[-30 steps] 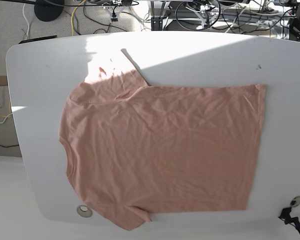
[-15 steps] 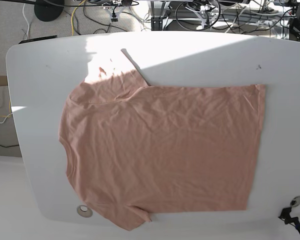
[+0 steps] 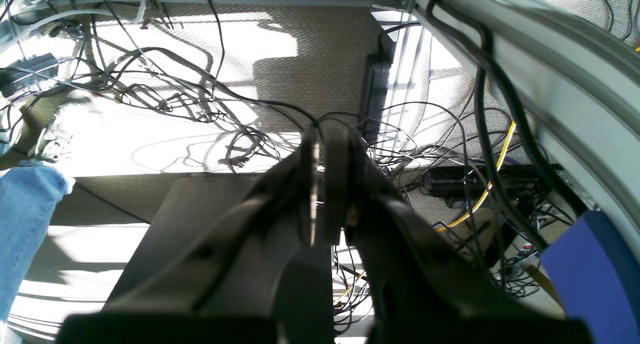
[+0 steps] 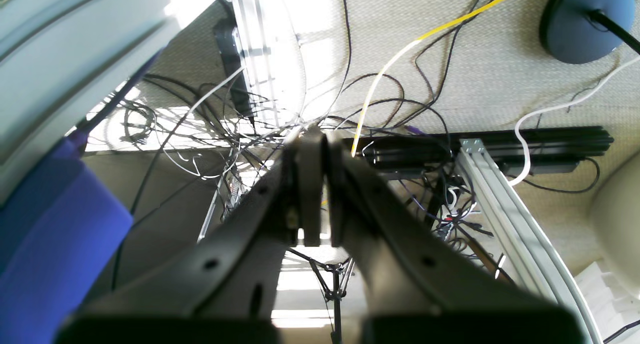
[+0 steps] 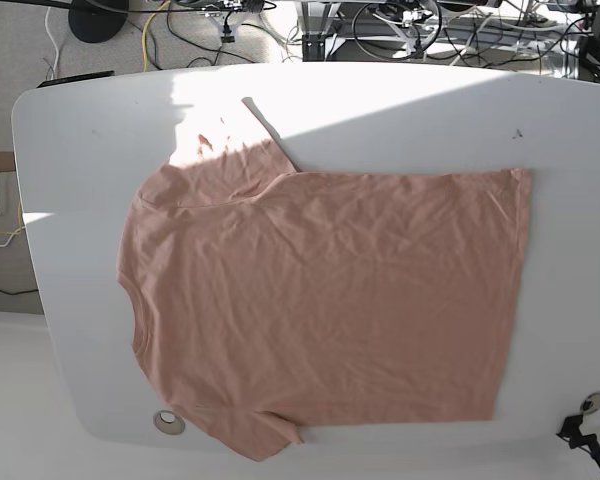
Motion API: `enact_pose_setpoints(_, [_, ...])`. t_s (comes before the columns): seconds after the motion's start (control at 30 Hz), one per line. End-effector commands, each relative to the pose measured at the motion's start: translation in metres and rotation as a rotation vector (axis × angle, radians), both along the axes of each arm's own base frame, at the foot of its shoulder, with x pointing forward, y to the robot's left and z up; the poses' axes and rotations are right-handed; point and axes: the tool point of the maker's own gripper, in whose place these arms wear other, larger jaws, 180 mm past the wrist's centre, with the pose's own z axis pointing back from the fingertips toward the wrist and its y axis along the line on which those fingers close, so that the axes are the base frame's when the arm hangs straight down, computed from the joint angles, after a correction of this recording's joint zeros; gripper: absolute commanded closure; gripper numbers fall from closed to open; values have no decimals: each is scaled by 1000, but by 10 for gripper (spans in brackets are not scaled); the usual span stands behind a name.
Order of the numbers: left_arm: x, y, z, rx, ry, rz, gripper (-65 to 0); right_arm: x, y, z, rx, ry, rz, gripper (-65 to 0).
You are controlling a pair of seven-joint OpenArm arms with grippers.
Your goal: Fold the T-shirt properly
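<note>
The salmon-pink T-shirt (image 5: pixel 320 300) lies spread flat and wrinkled on the white table (image 5: pixel 400 110) in the base view, collar at the left, hem at the right, plain side up. Both arms show in part at the top edge of the base view. In the left wrist view my left gripper (image 3: pixel 322 134) is shut with nothing between its fingers and hangs over the floor and cables, away from the shirt. My right gripper (image 4: pixel 311 134) in the right wrist view is likewise shut and empty above the cabled floor.
A round metal grommet (image 5: pixel 168 422) sits at the table's front left edge beside the near sleeve. Tangled cables (image 3: pixel 200 99) cover the floor, with aluminium frame rails (image 4: pixel 505 224), a blue panel (image 4: pixel 45 224) and a person's jeans leg (image 3: pixel 25 219).
</note>
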Motion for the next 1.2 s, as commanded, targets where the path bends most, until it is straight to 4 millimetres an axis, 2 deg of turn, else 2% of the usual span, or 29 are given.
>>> enact_pose_setpoints(0.0, [1, -1, 0, -3, -5, -5, -10, 1, -2, 0, 0, -8, 1, -9])
enact_pose_setpoints(0.03, [1, 0, 0, -3, -9, -9, -11, -4, -1, 0, 1, 4, 0, -11])
enact_pose_setpoints(0.57, [0, 1, 0, 0, -10, -4, -13, -8, -4, 0, -2, -3, 4, -7])
enact_pose_setpoints(0.6, [-11, 3, 0, 12, 2, -10, -26, -1, 9, 0, 22, -33, -2, -19])
enact_pose_setpoints(0.63, [-11, 3, 0, 12, 1, -10, -29, -1, 11, 0, 24, -33, -2, -19])
enact_pose_setpoints(1.03, [-10, 4, 0, 13, -1, -10, -150, 0, 8, 0, 20, -38, -2, -19])
enact_pose_setpoints(1.17, [-12, 5, 0, 15, 2, -10, -188, 9, 7, 0, 15, -105, -4, -19])
